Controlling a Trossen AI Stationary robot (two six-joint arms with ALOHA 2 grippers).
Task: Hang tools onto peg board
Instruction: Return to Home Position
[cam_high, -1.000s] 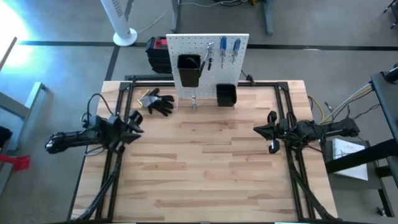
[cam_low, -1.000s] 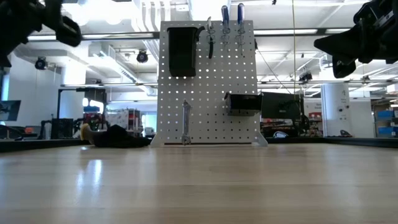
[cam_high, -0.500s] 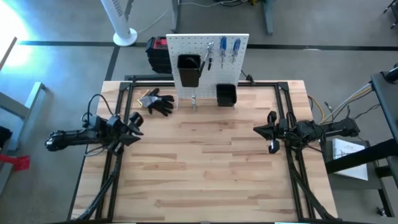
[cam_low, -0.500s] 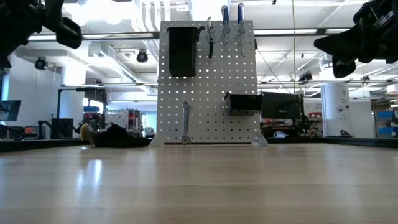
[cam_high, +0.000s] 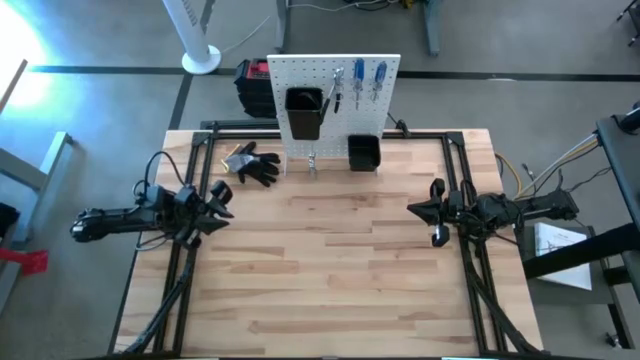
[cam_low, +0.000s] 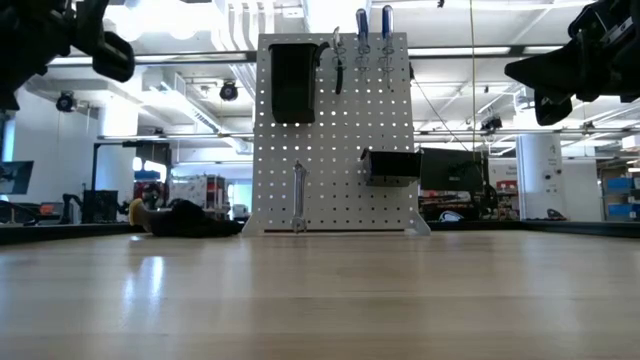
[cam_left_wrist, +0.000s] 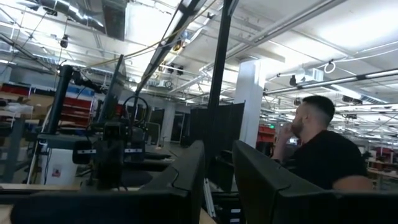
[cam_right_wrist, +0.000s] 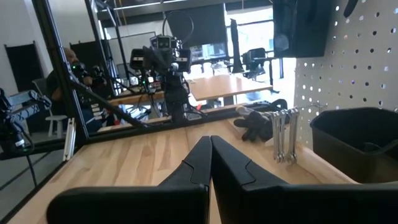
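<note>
While left arm (cam_high: 120, 220), right arm (cam_high: 515, 210) hug edges — bare tabletop (cam_high: 330, 265) fronts peg board (cam_high: 300, 72).

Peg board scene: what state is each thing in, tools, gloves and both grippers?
peg board: upright at the table's far edge.
screwdrivers: hanging, top row.
pliers: hanging beside them.
wrenches: hanging low on the board.
gloves: lying on the table.
left gripper: open, empty, over the table's left edge.
right gripper: shut, empty, over the right edge.
</note>
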